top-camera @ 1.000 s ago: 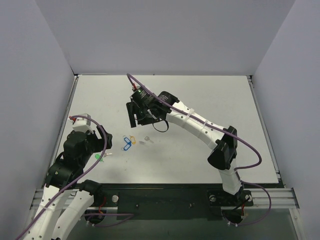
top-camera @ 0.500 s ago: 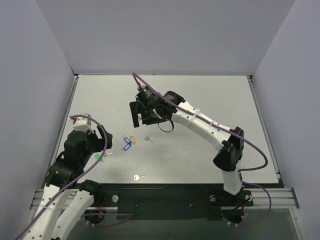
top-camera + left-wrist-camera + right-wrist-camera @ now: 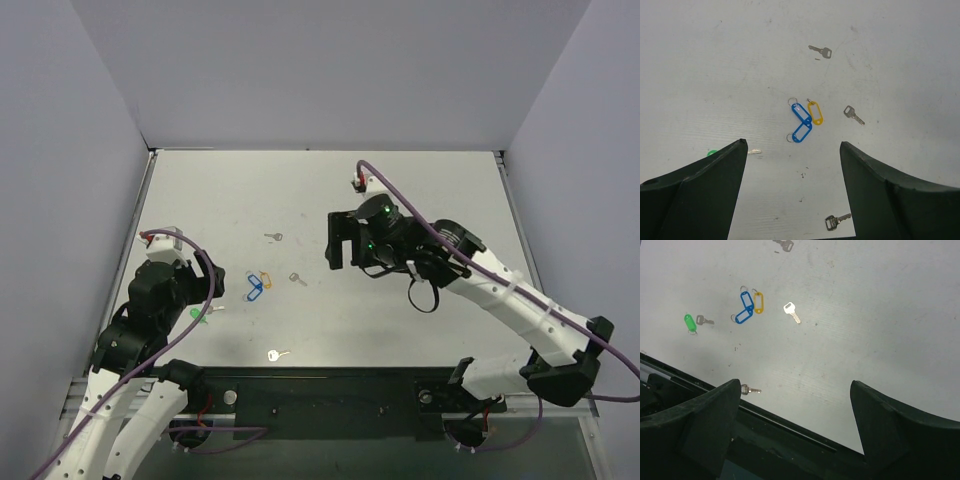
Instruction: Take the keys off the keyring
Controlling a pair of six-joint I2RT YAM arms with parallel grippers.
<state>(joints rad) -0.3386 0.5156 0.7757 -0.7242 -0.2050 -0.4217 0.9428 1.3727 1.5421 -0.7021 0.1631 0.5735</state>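
1. My right gripper, spread wide and carrying nothing, has swung within the past second from the centre of the overhead frame to its right half.
2. That retreat uncovers an upper key in the upper middle of the overhead frame. A lower key near the bottom edge was not there a second ago.
3. The silver key lies flat right of centre in my left wrist view, where it lay half a second ago. It sits near the yellow tag without touching it, and apart from the blue key tag.
4. The blue key tag's thin ring points to the upper left and looks bare. A second blue tag touches its lower end. I judge the silver key off the ring, but I cannot tell which blue tag carried it.
5. My left gripper hovers at the lower frame, fingers far apart, nothing between them. A green tag peeps past its left finger, with a small key to the tag's right.
6. The desk is pale grey and flecked with dark specks. Plain pale walls close three sides, and a black rail runs along the bottom.
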